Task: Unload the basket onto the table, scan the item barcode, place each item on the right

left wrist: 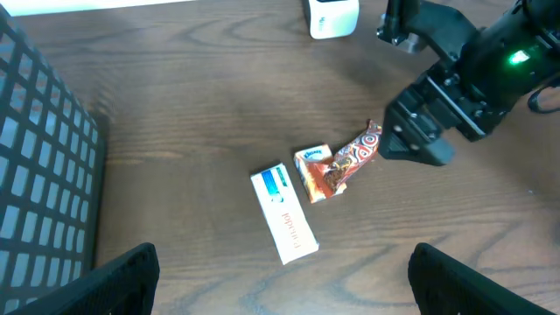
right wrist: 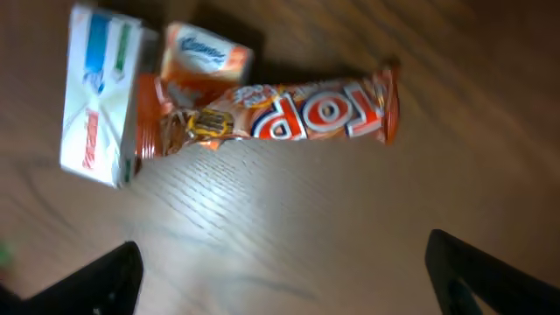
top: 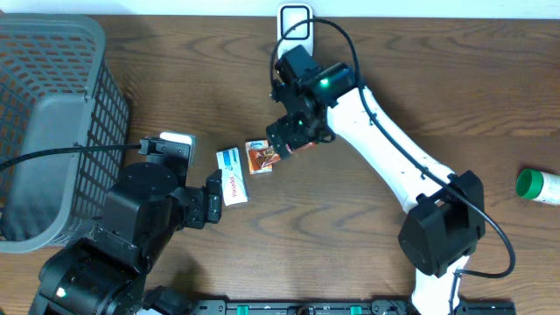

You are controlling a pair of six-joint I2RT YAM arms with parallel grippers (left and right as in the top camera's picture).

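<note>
Overhead and wrist views of the surface (top: 367, 254), read from left to right, with positions given relative to the snack bar (right wrist: 297, 114).

Far left of the bar stands a grey mesh basket (top: 52, 131). Between basket and bar, the left tool (left wrist: 284, 284) has its fingers spread wide and holds nothing. It points toward the bar from the near-left.

Just left of the bar lies a white carton (top: 232, 177) with blue and red print, flat on the surface. A small orange box (left wrist: 313, 171) sits between carton and bar, and the bar's left end overlaps it.

The bar, an orange wrapper with large white lettering, lies flat and is not gripped. The right tool (right wrist: 284, 280) hangs over the bar's right end, jaws wide apart and empty. Whether a finger touches the wrapper cannot be told.

Behind the bar, at the far edge, stands a white device (top: 296, 22). Far right of the bar lies a green-capped white bottle (top: 538, 185).
</note>
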